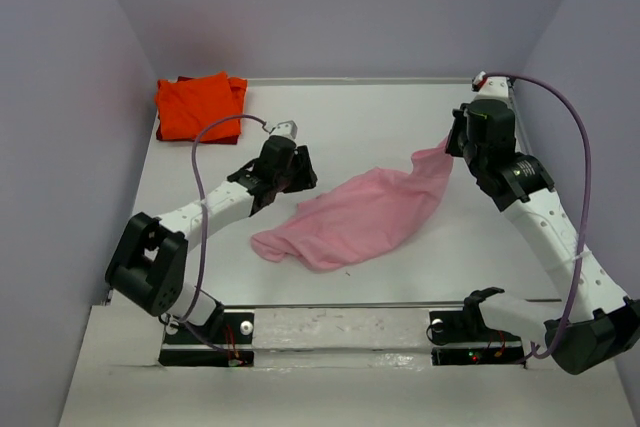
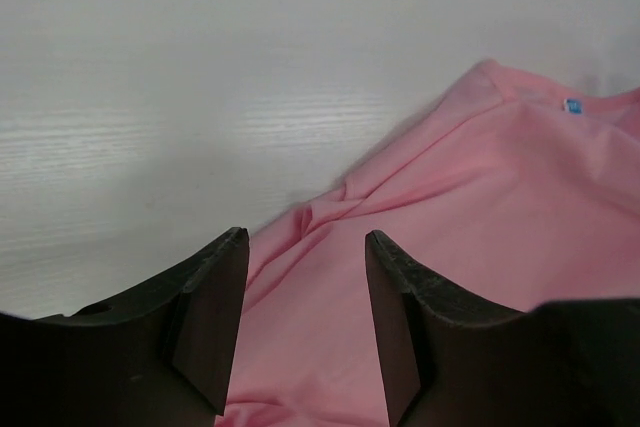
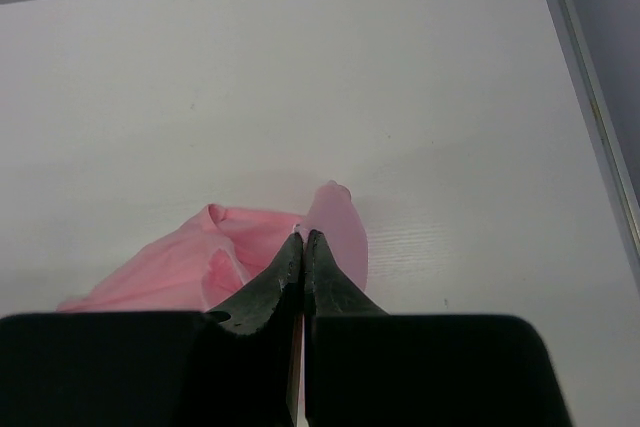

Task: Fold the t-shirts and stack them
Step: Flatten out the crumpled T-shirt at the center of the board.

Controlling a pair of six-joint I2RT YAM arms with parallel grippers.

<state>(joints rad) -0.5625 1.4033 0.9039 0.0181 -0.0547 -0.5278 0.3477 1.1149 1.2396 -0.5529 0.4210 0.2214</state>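
- Far left, in the back corner, the orange shirt [image 1: 200,105] lies folded in a flat rectangle — parked well apart from the work, I judge.
- Next, the left gripper [image 2: 305,247] hovers with jaws apart, holding nothing; the pink shirt [image 1: 360,215] lies just below and ahead of it, likely its next pinch.
- At right, the right gripper [image 3: 303,242] is clamped on the pink shirt's edge, lifting it — probably to pull the cloth flat.

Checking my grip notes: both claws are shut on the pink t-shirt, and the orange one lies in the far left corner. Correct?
Not quite. Only the right claw is shut on the pink t-shirt; the left wrist view shows the left claw open above it, gripping nothing. The orange t-shirt is in the far left corner.
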